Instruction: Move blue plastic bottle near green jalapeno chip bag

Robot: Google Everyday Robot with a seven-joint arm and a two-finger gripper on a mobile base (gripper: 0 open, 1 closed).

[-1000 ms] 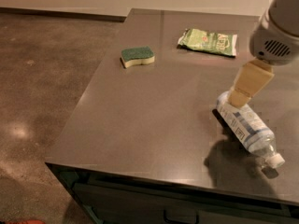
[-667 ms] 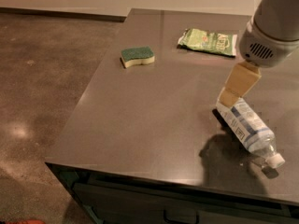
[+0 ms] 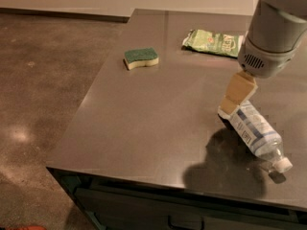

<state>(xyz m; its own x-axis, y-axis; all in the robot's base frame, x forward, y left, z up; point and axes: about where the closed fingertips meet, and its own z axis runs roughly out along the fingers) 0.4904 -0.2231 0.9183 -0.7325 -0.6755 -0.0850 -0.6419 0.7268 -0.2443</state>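
— So, where is the hand?

— At the right of the frame, hanging from the big grey arm that enters from the upper right corner. Its tan end slants down and to the left and is above the base end of the blue plastic bottle.

— Has it got hold of the bottle?

— No. The tan part overlaps the bottle's end, but it isn't holding it; whether the hand is open or closed does not show from here.

— And how does the bottle lie?

— On its side on the table, at the lower right of the frame. Its base points up and left toward the hand, and its white cap points down and right, close to the table's front edge.

— The green jalapeno chip bag?

— Flat on the table in the upper right of the frame, well apart from the bottle and partly behind the arm.

— Anything else?

— A sponge, green on top and yellow beneath, sits at upper centre, left of the bag. A brown floor fills the left side.
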